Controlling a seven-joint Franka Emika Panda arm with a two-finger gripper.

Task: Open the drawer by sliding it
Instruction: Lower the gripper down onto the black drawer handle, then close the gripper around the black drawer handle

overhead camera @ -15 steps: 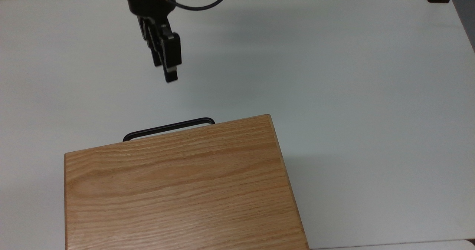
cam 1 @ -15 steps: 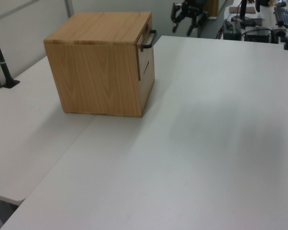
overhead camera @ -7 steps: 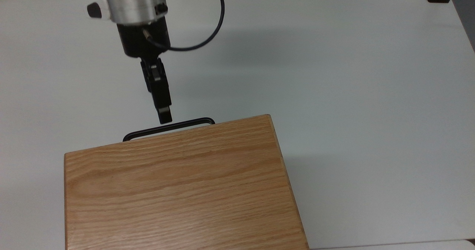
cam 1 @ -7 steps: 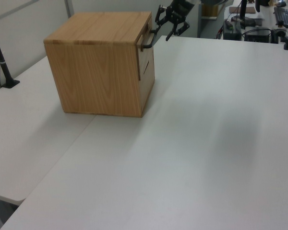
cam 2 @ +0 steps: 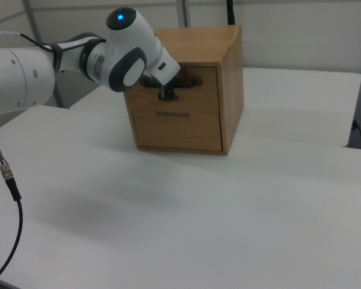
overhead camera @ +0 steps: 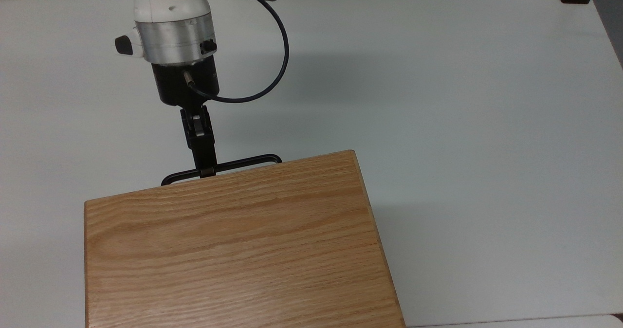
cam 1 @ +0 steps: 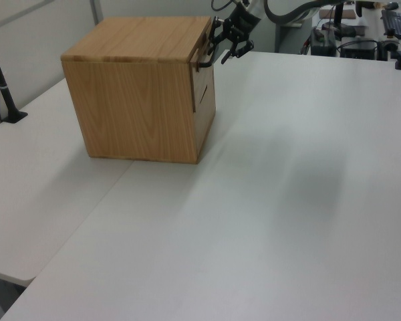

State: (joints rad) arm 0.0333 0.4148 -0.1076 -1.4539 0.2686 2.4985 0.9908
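— Oak cabinet point(overhead camera: 233, 250) on the white tabletop point(overhead camera: 462, 123); where's the drawer point(cam 2: 179, 108)?
— Upper front, pushed in flush.
— And the jaws?
— At its black handle point(overhead camera: 243, 163), toward the top view's left; whether spread or pinching, I cannot tell.

Oak drawer point(cam 2: 179, 105) sits closed, black handle point(overhead camera: 243, 163) outward.

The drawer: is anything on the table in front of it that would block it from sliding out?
Nothing visible does. The table in front of the drawer is bare; the end effector is at its handle.
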